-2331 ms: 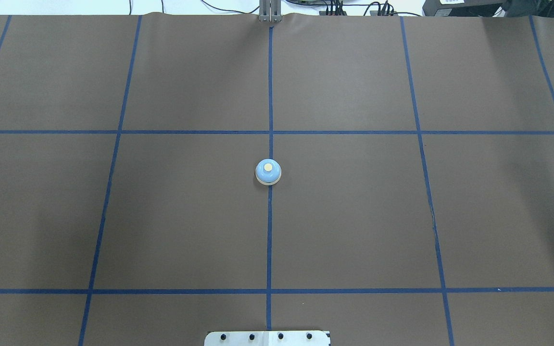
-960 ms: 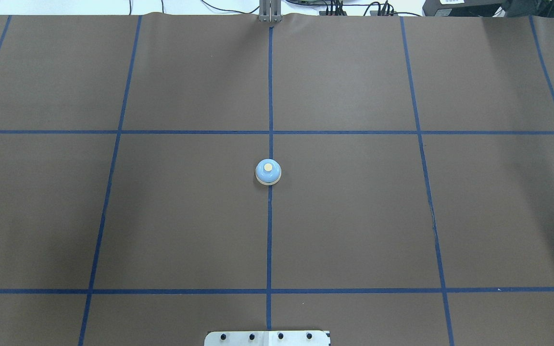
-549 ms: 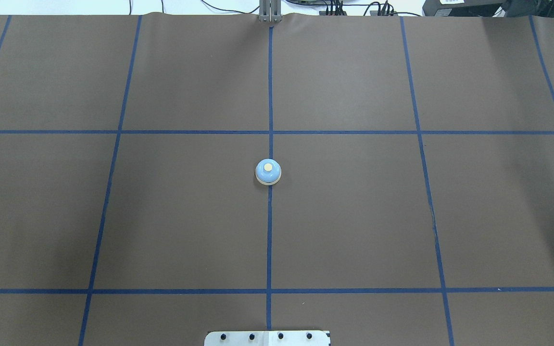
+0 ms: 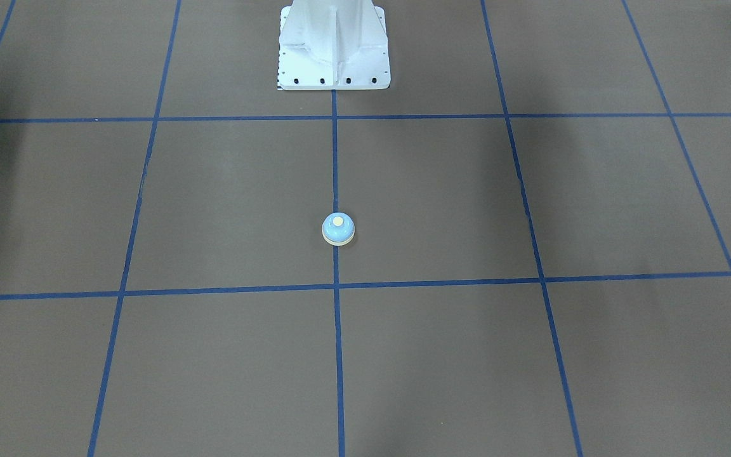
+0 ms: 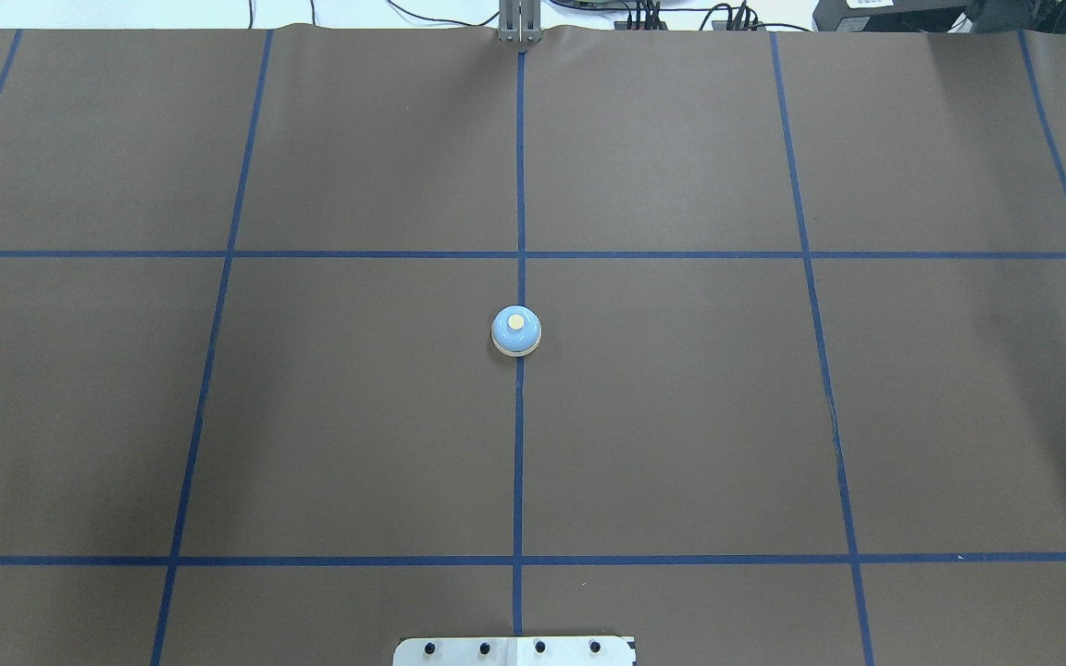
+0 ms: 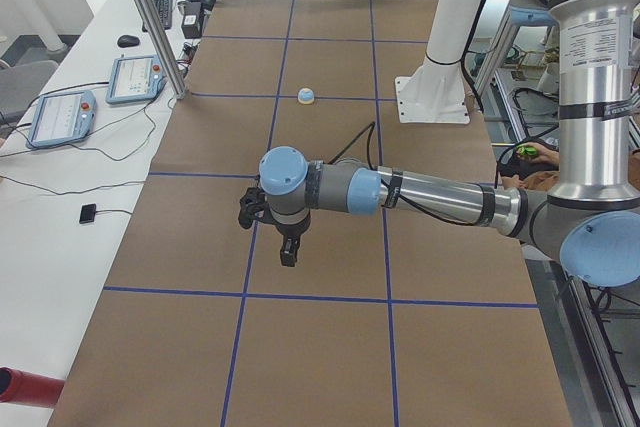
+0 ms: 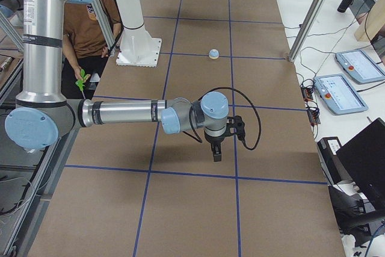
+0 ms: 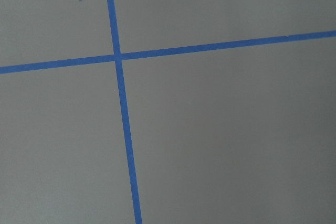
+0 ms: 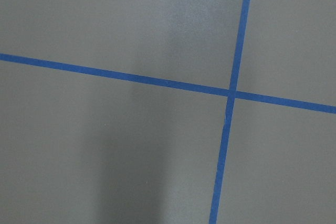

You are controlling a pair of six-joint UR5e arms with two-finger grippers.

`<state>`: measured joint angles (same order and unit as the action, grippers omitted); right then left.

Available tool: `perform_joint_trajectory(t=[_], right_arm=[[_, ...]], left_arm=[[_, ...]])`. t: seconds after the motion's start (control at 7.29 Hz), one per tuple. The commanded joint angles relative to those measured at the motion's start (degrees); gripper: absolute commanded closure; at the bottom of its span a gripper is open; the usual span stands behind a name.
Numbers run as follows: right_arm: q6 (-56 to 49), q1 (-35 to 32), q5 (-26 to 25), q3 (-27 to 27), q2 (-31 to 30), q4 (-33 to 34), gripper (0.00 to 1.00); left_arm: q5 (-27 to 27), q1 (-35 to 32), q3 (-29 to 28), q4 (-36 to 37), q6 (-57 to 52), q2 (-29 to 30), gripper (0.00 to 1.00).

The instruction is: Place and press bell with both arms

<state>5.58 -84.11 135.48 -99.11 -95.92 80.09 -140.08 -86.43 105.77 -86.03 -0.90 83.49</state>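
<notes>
The bell (image 5: 516,330) stood on the table (image 5: 311,416). My left gripper (image 6: 287,253) and right gripper (image 7: 216,153) hung well apart from it. I couldn't tell how open either was.

Flat brown paper worktop (image 5: 681,416), ruled into big rectangles by narrow blue tape lines (image 5: 519,462). Small round call bell (image 5: 516,331): light-blue dome, cream button on top, cream rim at the base. Jointed metal left arm (image 6: 430,195) and matching right arm (image 7: 120,112): silver tubes, grey housings, light-blue joint caps, black cables. Matt black left gripper (image 6: 288,260) and equally black right gripper (image 7: 216,157). Glossy white flared pedestal (image 4: 334,51), dotted with dark bolt holes along its foot. Rust-brown T-shirt (image 7: 96,22) on the person at the side.
</notes>
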Motion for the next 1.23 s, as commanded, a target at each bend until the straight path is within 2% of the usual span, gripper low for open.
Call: perform_joint_trajectory(t=[0.0,0.41,1.1], right_arm=[[0.1,-0.1,2.6,1.2,0.3,0.2,0.0],[-0.7,-0.1,3.7,0.9,0.5,-0.2,0.0],[-0.5,-0.1,2.2,0.1,2.3,-0.2,0.0]], left_arm=[[-0.1,-0.1,1.5,-0.3,0.3,-3.8,0.0],[0.2,-1.0,6.8,-0.2,0.2,-4.5,0.0],[1.1,-0.8,6.0,-0.4,0.7,-2.5,0.0]])
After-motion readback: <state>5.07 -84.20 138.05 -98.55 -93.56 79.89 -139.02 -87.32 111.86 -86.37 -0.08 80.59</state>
